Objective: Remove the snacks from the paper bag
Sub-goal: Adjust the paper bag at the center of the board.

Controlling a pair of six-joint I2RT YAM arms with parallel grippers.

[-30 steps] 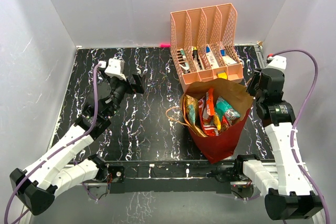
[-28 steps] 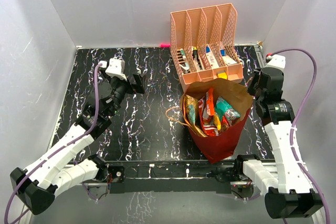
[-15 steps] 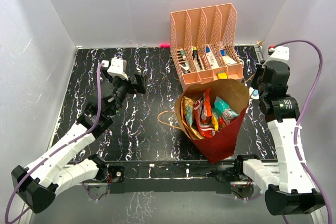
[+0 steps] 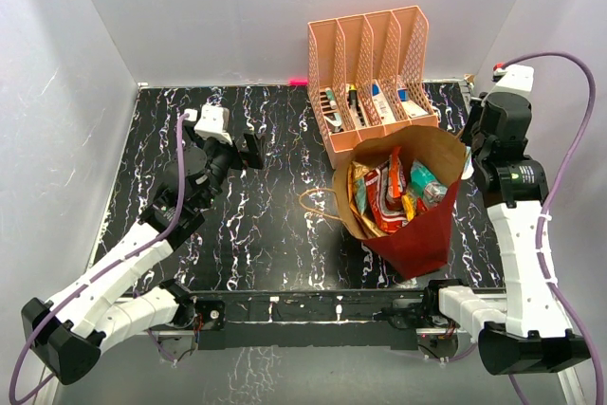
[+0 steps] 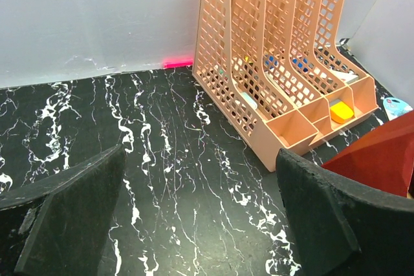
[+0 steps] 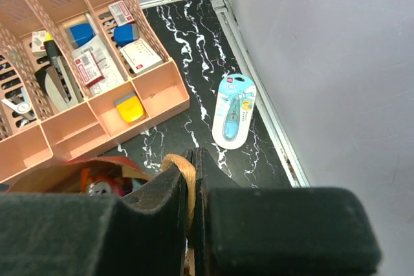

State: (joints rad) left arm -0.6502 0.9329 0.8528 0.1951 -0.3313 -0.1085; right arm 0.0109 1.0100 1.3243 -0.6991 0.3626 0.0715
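Note:
The dark red paper bag (image 4: 419,239) stands tilted at the front right, its brown mouth open upward. Several shiny snacks (image 4: 394,194) in red, orange, gold and teal fill it. My right gripper (image 4: 471,154) is at the bag's far right rim, shut on a twine handle (image 6: 188,182). In the right wrist view the gripper (image 6: 198,172) pinches the twine, with the bag's rim (image 6: 55,176) below left. The other twine handle (image 4: 318,204) hangs to the bag's left. My left gripper (image 4: 248,151) is open and empty over the table's left middle (image 5: 200,224); the bag's red corner (image 5: 381,156) shows at its right.
The peach mesh organizer (image 4: 375,82) with pens and small items stands at the back, just behind the bag; it also shows in both wrist views (image 5: 272,63) (image 6: 84,95). A small light-blue tag-like object (image 6: 234,111) lies by the right wall. White walls enclose the black marbled table (image 4: 256,225).
My right gripper has moved right and back with the twine handle in it, pulling the bag to the right and tilting it. The left arm has barely moved.

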